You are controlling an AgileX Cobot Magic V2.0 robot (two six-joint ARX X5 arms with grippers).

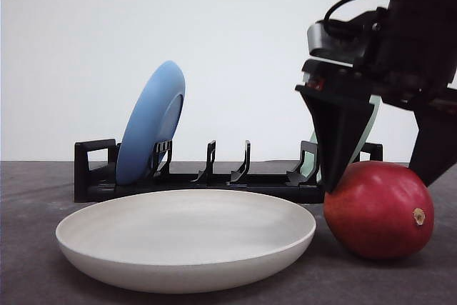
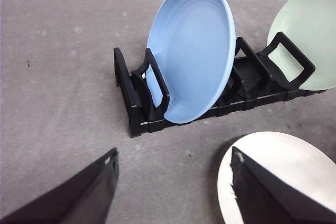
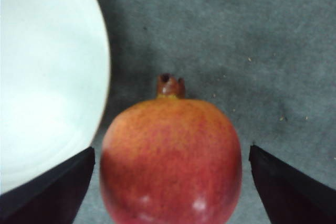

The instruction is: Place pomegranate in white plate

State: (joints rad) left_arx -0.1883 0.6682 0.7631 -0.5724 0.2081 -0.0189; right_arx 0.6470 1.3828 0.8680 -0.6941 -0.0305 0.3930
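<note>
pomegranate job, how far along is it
Early stage. The round red pomegranate sits on the grey table beside the empty matte white plate. The right gripper is open, its fingers either side of the fruit, not closed on it. Grasping, lifting and placing remain. The left gripper is open and idle.

pomegranate (image 1: pixel 378 208): smooth, slightly glossy red skin | white plate (image 1: pixel 186 248) beside it: matt glaze | dish rack (image 1: pixel 207 176) behind plate: black plastic | table (image 2: pixel 63 77): grey, rough

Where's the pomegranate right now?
Front view: the round red pomegranate sits on the grey table, right of the wide white plate, between the open right pincer's fingers.
</note>
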